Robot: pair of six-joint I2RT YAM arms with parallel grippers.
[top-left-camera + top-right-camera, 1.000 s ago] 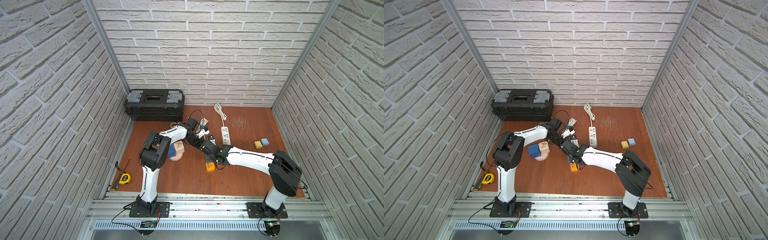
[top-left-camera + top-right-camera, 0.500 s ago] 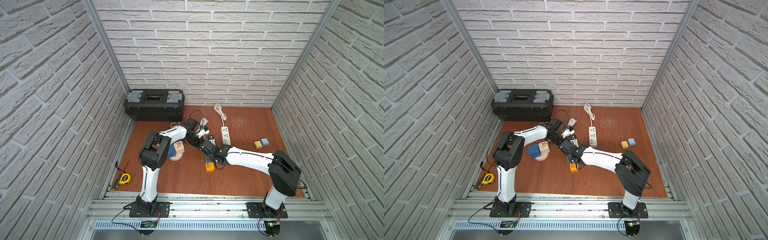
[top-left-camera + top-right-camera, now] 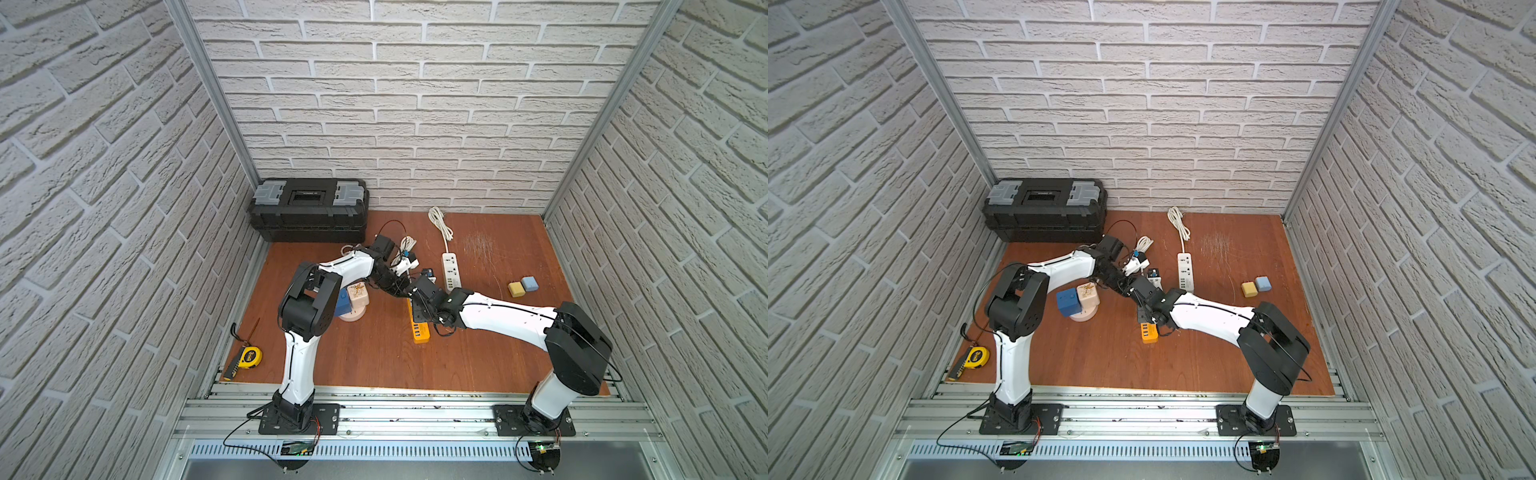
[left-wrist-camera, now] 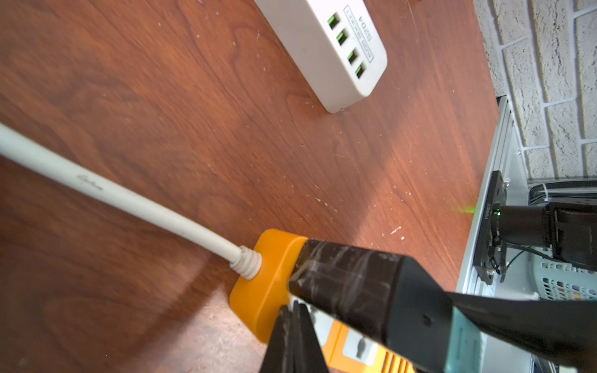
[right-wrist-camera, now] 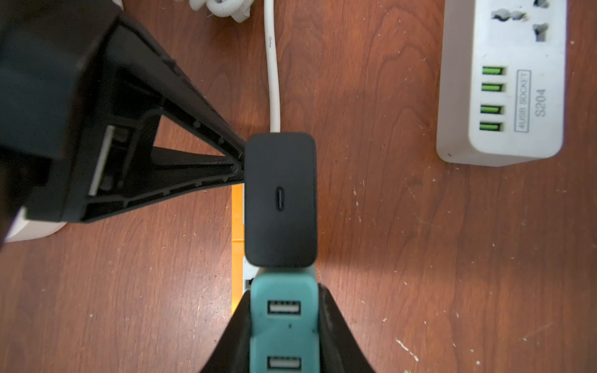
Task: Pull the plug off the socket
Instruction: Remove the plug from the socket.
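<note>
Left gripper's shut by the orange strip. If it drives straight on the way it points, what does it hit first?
Most likely the orange power strip: the left gripper has its tips at the cord end, beside the black charger. Whether they touch is unclear.

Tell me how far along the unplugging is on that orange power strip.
Done: the shut left pincer rests its tips on the orange power strip, beside the black charger block, apparently bracing it. In hand: the right pincer is clamped on the teal two-port USB plug. Left: the pull itself. The plug's prongs are hidden, so I can't confirm it has come free.
</note>
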